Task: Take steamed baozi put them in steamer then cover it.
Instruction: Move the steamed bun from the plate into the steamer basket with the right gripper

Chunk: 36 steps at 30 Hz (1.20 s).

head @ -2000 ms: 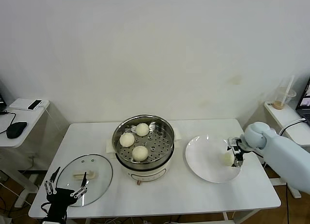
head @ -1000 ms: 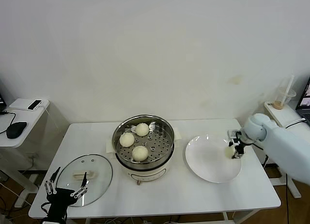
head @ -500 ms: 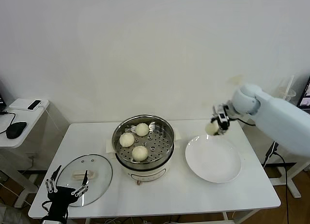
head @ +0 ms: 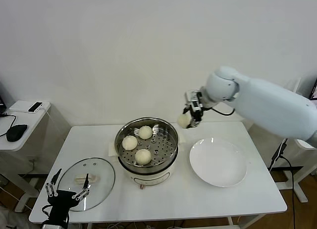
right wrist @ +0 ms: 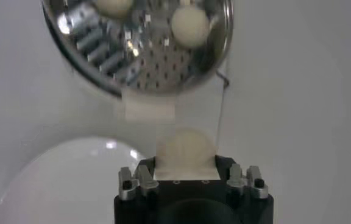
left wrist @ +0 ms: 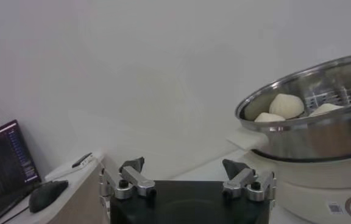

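My right gripper (head: 188,118) is shut on a cream-white baozi (head: 184,120) and holds it in the air just right of the steamer's (head: 147,149) rim. The right wrist view has the held baozi (right wrist: 185,152) between the fingers, with the steamer (right wrist: 140,42) ahead. Three baozi (head: 143,156) lie on the steamer's perforated tray. The glass cover (head: 87,176) with its cream handle lies flat on the table at front left. My left gripper (head: 66,188) hovers open by the cover's front edge; in the left wrist view the left gripper (left wrist: 187,173) holds nothing.
A bare white plate (head: 218,162) sits to the right of the steamer. A side table (head: 20,125) at far left carries a mouse and a phone. The table's front edge (head: 163,216) runs close below the cover and the plate.
My right gripper has lifted the baozi off the plate and carried it up and left to the steamer's right rim. The left arm has stayed still.
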Available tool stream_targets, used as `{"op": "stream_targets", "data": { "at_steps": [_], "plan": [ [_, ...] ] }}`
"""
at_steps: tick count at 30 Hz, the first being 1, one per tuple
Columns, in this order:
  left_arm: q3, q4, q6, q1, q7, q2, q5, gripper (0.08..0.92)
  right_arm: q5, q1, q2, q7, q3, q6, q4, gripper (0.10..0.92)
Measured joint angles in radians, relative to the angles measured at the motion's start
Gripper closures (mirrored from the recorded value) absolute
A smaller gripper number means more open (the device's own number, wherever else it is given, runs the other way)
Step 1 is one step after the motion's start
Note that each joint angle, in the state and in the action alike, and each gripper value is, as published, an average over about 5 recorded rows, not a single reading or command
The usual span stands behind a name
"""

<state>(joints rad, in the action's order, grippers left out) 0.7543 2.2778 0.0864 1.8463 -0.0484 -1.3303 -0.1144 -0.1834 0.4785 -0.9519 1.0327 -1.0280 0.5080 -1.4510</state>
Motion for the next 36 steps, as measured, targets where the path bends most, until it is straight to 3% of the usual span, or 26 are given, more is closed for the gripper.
{"op": "stream_targets", "data": {
  "at_steps": [13,36],
  "plan": [
    [0.015,0.002,-0.001,0.000,-0.002,-0.009,0.004,0.177,-0.109,-0.022,-0.169,-0.073,-0.055,0.082,0.065,0.397],
    [0.021,-0.005,-0.002,-0.009,-0.003,-0.005,0.012,0.177,-0.057,-0.113,-0.239,-0.093,-0.080,0.106,0.164,0.390]
  ]
}}
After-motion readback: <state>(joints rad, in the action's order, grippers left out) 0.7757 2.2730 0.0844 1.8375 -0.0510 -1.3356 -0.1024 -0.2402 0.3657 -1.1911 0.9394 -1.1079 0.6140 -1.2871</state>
